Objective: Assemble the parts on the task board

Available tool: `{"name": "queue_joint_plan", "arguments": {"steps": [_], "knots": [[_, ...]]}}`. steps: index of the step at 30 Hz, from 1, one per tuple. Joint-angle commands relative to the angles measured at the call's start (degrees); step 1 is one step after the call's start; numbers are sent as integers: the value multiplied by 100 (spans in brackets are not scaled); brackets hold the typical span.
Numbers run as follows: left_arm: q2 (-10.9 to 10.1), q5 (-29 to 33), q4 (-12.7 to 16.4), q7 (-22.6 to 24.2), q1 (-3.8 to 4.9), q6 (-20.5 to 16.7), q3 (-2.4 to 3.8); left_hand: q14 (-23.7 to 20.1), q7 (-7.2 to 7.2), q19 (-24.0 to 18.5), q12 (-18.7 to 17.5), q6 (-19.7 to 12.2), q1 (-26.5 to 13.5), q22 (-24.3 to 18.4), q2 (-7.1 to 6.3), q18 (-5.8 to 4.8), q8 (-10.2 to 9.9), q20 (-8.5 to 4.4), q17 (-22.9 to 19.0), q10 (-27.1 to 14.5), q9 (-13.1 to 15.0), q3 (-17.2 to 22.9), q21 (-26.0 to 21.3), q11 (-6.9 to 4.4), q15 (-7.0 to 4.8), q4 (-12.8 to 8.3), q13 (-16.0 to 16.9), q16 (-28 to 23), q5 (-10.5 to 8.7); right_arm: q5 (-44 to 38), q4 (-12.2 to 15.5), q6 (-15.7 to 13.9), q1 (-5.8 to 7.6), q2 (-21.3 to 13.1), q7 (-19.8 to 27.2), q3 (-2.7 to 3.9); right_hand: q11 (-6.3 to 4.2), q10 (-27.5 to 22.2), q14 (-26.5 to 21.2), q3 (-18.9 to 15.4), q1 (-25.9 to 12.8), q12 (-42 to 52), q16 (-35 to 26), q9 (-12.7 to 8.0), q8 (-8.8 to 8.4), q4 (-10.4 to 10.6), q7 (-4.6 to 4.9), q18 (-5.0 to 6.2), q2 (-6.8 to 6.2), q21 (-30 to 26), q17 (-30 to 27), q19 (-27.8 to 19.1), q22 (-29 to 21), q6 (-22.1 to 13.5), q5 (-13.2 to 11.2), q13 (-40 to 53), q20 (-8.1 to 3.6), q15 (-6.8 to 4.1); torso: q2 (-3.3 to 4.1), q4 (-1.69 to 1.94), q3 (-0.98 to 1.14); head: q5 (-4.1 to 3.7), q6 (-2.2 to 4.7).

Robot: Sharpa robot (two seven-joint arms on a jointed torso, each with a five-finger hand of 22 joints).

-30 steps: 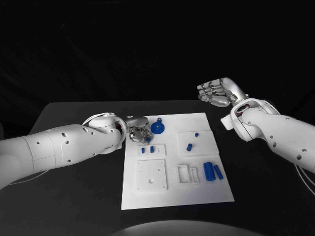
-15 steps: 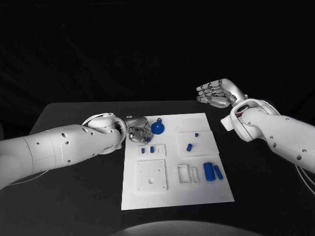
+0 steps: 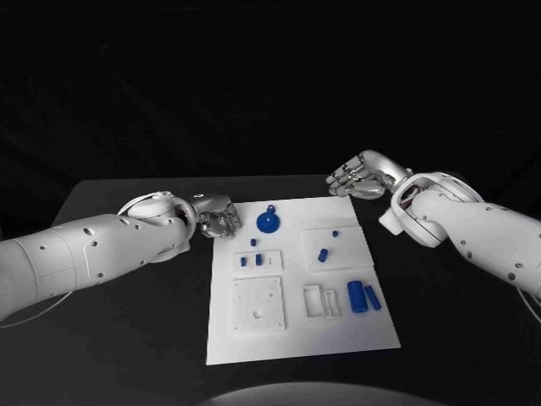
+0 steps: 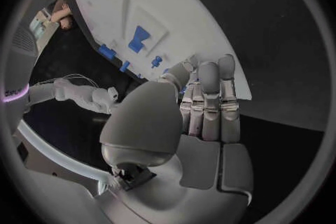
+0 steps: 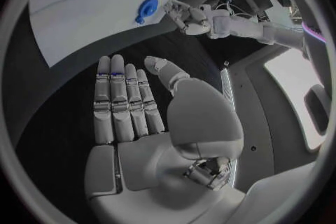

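Task board (image 3: 297, 326): one white plate, lying flat at the centre of the frame on the black tabletop (image 3: 124, 338), long side running away from the camera.

Blue parts on it, counted left to right in the head view:
- two small pegs (image 3: 253, 260) side by side in a raised white block, left-centre of the board
- one tiny piece (image 3: 254, 243) just above them
- one round disc with a tab (image 3: 268, 222), near the board's upper edge
- one short slanted piece (image 3: 325, 253) and one tiny stud (image 3: 336, 233), on the raised white square at upper right
- two longer cylinders (image 3: 363, 296) lying close together at the board's right edge

White fittings: one square plate with holes (image 3: 259, 302) at lower left, one slotted holder (image 3: 320, 299) just left of the cylinders.

Left hand (image 3: 218, 217): at the board's upper-left corner, over the tabletop edge of it. Fingers (image 4: 209, 102) curled and close together, holding nothing.

Right hand (image 3: 357, 179): beyond the board's upper-right corner, apart from it. Fingers (image 5: 120, 102) extended side by side, thumb out, palm bare, holding nothing.

Nothing lies between either hand and the parts.
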Motion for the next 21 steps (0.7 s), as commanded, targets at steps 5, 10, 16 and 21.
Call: {"name": "queue_joint_plan", "arguments": {"steps": [5, 10, 16, 21], "knots": [[-139, 412, -190, 77, 19, -273, 208, -18, 58, -95, 33, 47, 2, 129, -77, 129, -17, 37, -27, -30, -3, 100, 139, -21, 34, -62, 7, -57, 65, -1455, 171, 863, -82, -96, -486, 3, -73, -75, 854, -449, 65, -20, 879, -8, -2, -113, -45, 104, 52, 545, 559, 1160, 205, 108, -24, -5, -443, -358, -2, 6, -2, -113, 80], [-217, 1095, -254, 223, 58, -723, 350, -190, 187, -297, 34, 190, -111, 62, -40, 116, -18, 69, -221, -55, -5, 106, 15, 12, 54, 20, 7, -506, 119, -2135, 371, 918, -153, -170, -738, 2, -167, 130, 792, -502, 45, -20, 2106, -13, -9, -289, -90, 98, 106, 992, 1330, 1533, 499, 201, -208, -1, -636, -483, -5, -3, -3, -131, 94], [-273, 2302, -255, 534, 84, -1209, 452, -361, 215, -551, 34, 236, -228, -462, -74, -26, -17, 128, -698, -80, -4, 7, -726, 34, 97, 226, 7, -1798, 56, -2822, 619, 879, -242, -255, -1139, 1, -170, 122, 769, -248, -41, -14, 2828, -11, -7, -317, -100, 159, 54, 1358, 1853, 1673, 789, 173, -447, 1, -680, -515, 2, -2, 2, -128, 111], [-304, 3843, -207, 709, 90, -1152, 487, -912, 283, -1129, 39, 156, -140, -922, -30, -183, -21, 319, -1199, -433, -5, 40, -1436, 189, 336, 238, 9, -3156, 36, -3308, 781, 792, -321, -277, -1464, -1, -147, 43, 634, -78, -23, -17, 2948, -10, -7, -313, -102, 174, -91, 1422, 1978, 1568, 886, 181, -1143, 0, -655, -493, 1, -5, 0, -158, 104]]}}
